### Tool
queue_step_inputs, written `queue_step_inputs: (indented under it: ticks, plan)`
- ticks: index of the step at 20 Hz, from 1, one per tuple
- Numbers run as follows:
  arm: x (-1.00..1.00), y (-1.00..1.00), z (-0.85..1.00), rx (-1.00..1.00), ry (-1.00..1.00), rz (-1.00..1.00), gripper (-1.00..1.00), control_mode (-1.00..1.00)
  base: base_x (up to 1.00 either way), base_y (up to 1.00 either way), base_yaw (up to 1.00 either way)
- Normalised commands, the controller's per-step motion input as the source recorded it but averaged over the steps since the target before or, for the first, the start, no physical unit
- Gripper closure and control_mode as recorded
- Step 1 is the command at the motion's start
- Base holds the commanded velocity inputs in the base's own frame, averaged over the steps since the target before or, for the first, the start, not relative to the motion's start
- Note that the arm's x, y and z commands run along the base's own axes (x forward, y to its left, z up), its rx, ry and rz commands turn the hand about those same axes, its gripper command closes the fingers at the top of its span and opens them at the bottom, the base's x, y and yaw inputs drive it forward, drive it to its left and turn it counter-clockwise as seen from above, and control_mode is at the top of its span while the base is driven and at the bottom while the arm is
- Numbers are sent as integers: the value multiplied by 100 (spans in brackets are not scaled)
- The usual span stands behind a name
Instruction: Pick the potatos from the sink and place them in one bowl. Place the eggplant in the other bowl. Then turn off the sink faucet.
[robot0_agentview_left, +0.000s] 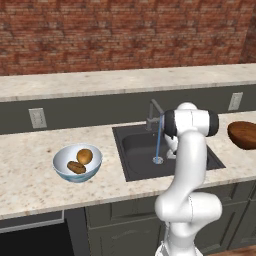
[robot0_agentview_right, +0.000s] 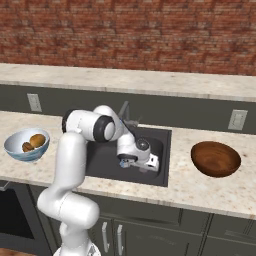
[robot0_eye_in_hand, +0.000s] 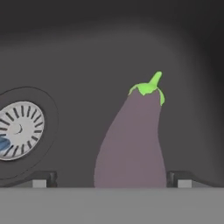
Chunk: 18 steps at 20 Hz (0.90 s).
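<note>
Red brick wall (robot0_agentview_left: 125, 30) above speckled stone counter (robot0_agentview_left: 30, 185).

Pale grey-purple pear-shaped eggplant with green cap (robot0_eye_in_hand: 133, 140) — lower end cut off at the bottom of the hand view, between the two dark fingertips (robot0_eye_in_hand: 177, 178); whether they touch it cannot be told.
Round metal drain (robot0_eye_in_hand: 17, 130) — left of the fingers, clipped by the frame edge.
Dark reddish-brown wooden bowl (robot0_agentview_left: 244, 134) — cut by the right edge of the left base view.
Dark grey recessed sink (robot0_agentview_left: 135, 145) — right part hidden behind the white arm.
</note>
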Motion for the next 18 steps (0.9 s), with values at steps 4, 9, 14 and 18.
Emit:
queue_step_inputs:
  ticks: [4,9,14,18]
  plan:
    - [18,-14,-31,0,0,0,-100,-100,0,0,0]
    - [23,-15,-30,0,0,0,100,-100,0,0,0]
    - [19,-10,-9,0,0,0,100,-100,0,0,0]
    - [0,-5,0,0,0,0,100,-100,0,0,0]
